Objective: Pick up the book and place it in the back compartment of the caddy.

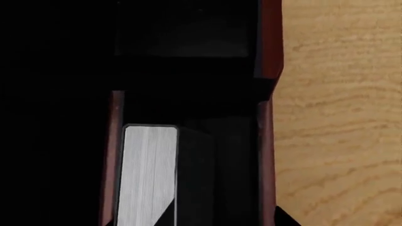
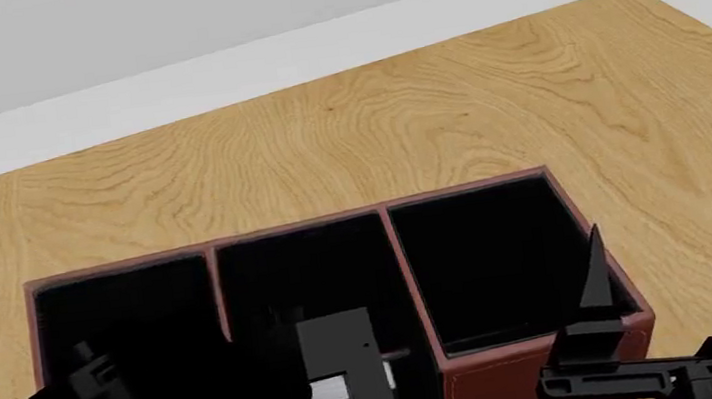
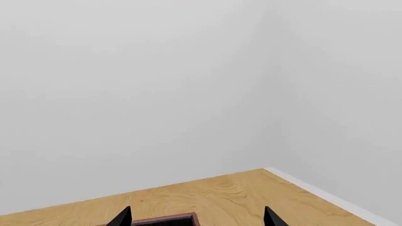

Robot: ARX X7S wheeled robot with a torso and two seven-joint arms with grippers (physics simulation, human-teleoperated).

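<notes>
The caddy (image 2: 490,187) is a red-brown box with black cells; its outer wall (image 1: 267,155) borders the wood. The book (image 1: 148,174) stands on edge inside the front compartment (image 1: 220,160), pale page block up, against the thin cross divider (image 1: 112,160). My left gripper (image 1: 225,221) hangs over that cell, open, with the book between its fingers; one fingertip (image 1: 285,220) shows at the wall. From the head camera, my left arm (image 2: 341,357) covers the cell, and a pale strip of the book (image 2: 329,392) peeks out. My right gripper (image 2: 675,264) is open and holds nothing, right of the caddy.
The caddy sits on a wood-grain tabletop (image 2: 321,133) whose far edge meets a white wall. A caddy corner (image 3: 169,219) shows between my right fingertips (image 3: 122,219). Bare wood lies behind and to the right of the caddy.
</notes>
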